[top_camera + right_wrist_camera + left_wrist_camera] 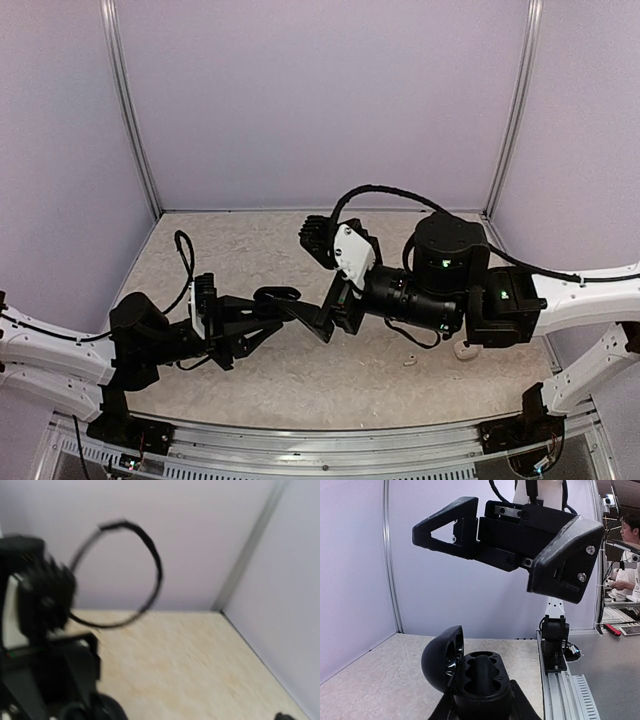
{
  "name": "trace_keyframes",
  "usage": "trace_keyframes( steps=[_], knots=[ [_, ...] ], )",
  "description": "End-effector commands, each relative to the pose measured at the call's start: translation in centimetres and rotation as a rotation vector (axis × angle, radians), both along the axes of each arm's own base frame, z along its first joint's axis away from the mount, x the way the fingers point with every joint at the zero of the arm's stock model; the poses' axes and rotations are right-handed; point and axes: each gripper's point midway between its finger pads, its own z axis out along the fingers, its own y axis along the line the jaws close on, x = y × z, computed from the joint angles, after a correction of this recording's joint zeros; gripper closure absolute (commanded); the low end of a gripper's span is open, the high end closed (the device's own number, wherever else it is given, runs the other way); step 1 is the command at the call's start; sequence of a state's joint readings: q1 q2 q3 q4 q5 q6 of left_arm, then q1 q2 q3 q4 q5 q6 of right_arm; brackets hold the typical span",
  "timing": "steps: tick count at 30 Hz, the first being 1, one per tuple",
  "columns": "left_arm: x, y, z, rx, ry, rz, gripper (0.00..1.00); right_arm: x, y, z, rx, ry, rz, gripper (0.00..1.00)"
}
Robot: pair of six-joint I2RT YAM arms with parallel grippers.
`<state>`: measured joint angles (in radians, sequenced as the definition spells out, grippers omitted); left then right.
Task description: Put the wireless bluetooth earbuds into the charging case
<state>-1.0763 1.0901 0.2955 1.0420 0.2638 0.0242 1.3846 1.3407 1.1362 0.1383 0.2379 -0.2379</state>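
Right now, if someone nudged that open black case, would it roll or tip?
Probably fairly stiff: the black case looks like hard moulded plastic. Its rounded lid stands open, so it might tip toward the hinge. Its smooth shell may be slippery in the left end effector.

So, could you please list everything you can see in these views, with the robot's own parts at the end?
black charging case: one, black, lid open, held off the table by the left gripper; what its wells hold is unclear.
small white piece: one, white, on the table near the right arm; possibly an earbud, too small to tell.
white rounded thing: one, white, on the table, partly hidden under the right arm.
table: one, speckled beige, beneath both arms.
person: one, dark-haired, at a bench beyond the rail.
left gripper: one, black, shut on the case.
right gripper: one, black, open and empty, raised near the case.
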Motion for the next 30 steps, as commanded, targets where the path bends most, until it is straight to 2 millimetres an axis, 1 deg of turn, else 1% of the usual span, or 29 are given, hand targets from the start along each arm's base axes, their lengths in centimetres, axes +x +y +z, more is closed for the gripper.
trace_keyframes(
  steps=[1,2,4,6,9,10,13,15,18,21,24,27,30],
  knots=[
    [0.0,0.3,0.7,-0.035,-0.01,-0.012,1.0,3.1,-2.7,0.6,0.025,0.08,-0.175,0.0],
    [0.1,0.3,0.6,-0.035,-0.009,-0.01,1.0,4.0,-3.7,0.6,0.053,0.129,-0.181,0.01],
    [0.2,0.4,0.6,-0.035,-0.007,-0.008,1.0,6.0,-6.4,0.0,0.103,0.222,-0.206,0.01],
    [0.3,0.5,0.5,-0.035,-0.008,-0.005,1.0,8.4,-9.3,-0.8,0.139,0.3,-0.283,0.01],
    [0.3,0.6,0.4,-0.037,-0.011,-0.006,1.0,11.7,-13.6,-3.5,0.119,0.417,-0.395,0.0],
    [0.3,0.6,0.4,-0.037,-0.011,-0.005,1.0,12.7,-14.9,-4.8,0.102,0.475,-0.425,0.01],
    [0.4,0.6,0.4,-0.039,-0.014,-0.006,1.0,15.6,-19.3,-9.2,0.011,0.572,-0.564,0.06],
    [0.4,0.6,0.3,-0.04,-0.016,-0.009,1.0,17.0,-22.1,-12.5,-0.065,0.626,-0.653,0.11],
    [0.4,0.5,0.3,-0.046,0.007,-0.019,1.0,18.8,-25.4,-17.0,-0.166,0.689,-0.756,0.16],
    [0.4,0.4,0.4,-0.043,0.008,-0.023,1.0,20.0,-27.4,-20.3,-0.216,0.76,-0.816,0.17],
    [0.5,0.3,0.5,-0.042,0.008,-0.021,1.0,20.7,-28.6,-22.7,-0.217,0.814,-0.862,0.19],
    [0.5,0.4,0.6,-0.041,0.008,-0.019,1.0,20.5,-29.7,-25.4,-0.212,0.889,-0.895,0.2],
    [0.4,0.4,0.6,-0.044,0.01,-0.019,1.0,20.5,-31.3,-27.7,-0.234,0.921,-0.975,0.2]
  ],
)
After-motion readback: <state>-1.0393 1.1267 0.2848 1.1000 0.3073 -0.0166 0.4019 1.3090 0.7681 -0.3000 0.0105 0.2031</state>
